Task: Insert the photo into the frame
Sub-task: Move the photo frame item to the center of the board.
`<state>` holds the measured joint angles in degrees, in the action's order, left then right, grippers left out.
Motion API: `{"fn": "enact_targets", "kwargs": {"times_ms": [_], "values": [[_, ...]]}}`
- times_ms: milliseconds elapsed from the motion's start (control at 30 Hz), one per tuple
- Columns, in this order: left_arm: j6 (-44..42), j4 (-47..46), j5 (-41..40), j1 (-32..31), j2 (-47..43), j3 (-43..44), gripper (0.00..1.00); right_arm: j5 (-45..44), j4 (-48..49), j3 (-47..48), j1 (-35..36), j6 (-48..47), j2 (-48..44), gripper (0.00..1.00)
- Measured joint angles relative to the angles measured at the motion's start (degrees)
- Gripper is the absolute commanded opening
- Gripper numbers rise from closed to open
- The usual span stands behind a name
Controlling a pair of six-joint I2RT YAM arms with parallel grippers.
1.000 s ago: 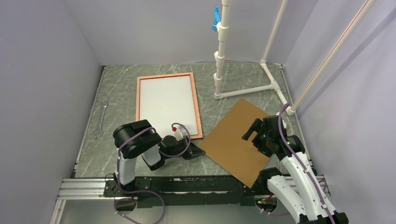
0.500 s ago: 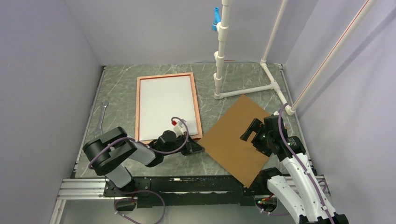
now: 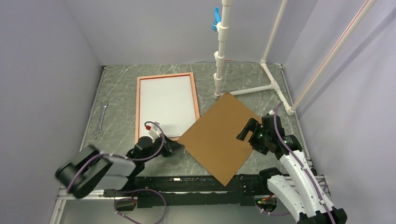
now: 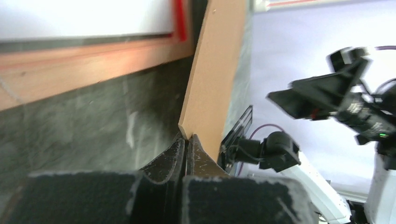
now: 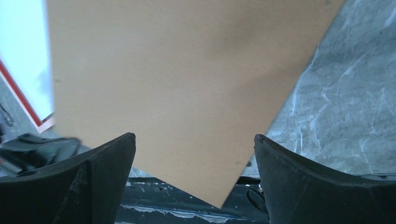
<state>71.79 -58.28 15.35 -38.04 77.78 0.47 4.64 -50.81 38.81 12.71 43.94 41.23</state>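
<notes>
The frame (image 3: 138,107) lies flat at the back left, orange-brown rim up. A white sheet (image 3: 166,105) fills it, the photo with its plain back up; no print shows. The brown backing board (image 3: 215,137) lies skewed, covering the frame's near right corner. My left gripper (image 3: 179,145) is low on the table and shut on the board's left corner (image 4: 187,133). My right gripper (image 3: 243,131) hovers open over the board's right part (image 5: 187,84), its jaws wide apart and not touching it. The frame's rim shows in the left wrist view (image 4: 93,60) and the right wrist view (image 5: 21,98).
A wrench (image 3: 101,119) lies by the left wall. A white pipe stand (image 3: 219,60) rises at the back, with a base pipe (image 3: 252,88) and slanted pipes (image 3: 327,60) on the right. The board's near corner hangs over the black rail (image 3: 187,184).
My left arm has swung left and low, dragging the backing board left by its corner until it overlaps the frame's near right corner. My right gripper has shifted slightly left, staying open.
</notes>
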Motion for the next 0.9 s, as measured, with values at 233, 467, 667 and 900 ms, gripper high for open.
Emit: {"fn": "enact_targets", "kwargs": {"times_ms": [233,467,667,900], "values": [[-5.0,33.7,-8.3,1.1,-35.0,1.3,0.79,0.5,1.2,-4.9,0.0,0.9,0.5,1.00],[-10.8,68.1,-18.4,1.8,-54.5,10.3,0.99,3.6,5.7,-11.6,0.0,3.1,0.7,1.00],[-16.2,79.9,-19.3,1.8,-45.8,16.7,0.99,6.0,9.1,-15.0,-0.1,4.3,2.1,1.00],[-27.5,86.2,-18.1,1.9,-29.5,30.7,0.99,5.0,10.5,-16.4,-0.2,5.7,3.1,1.00]]}}
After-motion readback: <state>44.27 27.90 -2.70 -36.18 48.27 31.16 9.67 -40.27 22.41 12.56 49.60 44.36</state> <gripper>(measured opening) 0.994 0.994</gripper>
